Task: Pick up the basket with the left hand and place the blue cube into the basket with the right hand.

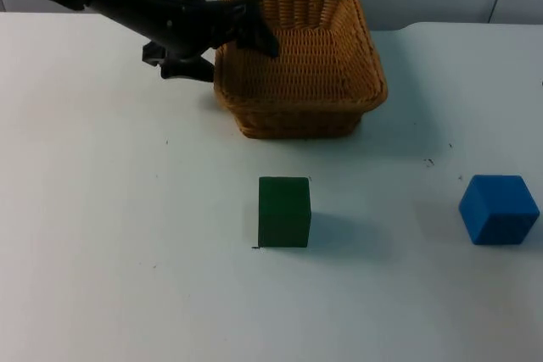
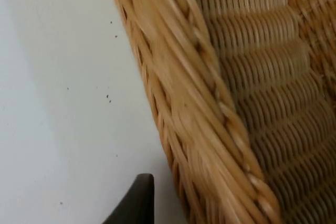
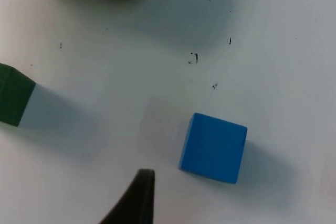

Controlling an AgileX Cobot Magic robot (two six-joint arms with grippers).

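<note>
Left hand [image 1: 227, 36]: at the basket [image 1: 299, 61] left rim, one finger [image 2: 134, 203] outside the wall, seemingly straddling it to clamp; whether closed, cannot tell
Basket: resting on the desk [image 1: 102, 209], not yet lifted
Right hand [image 3: 137, 199]: hovers near the blue cube [image 3: 213, 148], nothing held; open or closed, cannot tell
Blue cube: on desk, right of the green cube [image 1: 284, 211], well apart from basket

basket [image 2: 226, 103] rim runs diagonally, woven inner wall beyond it; white table [image 2: 58, 103] beside it, speckled; black fingertip [image 2: 137, 203] just beside rim
</note>
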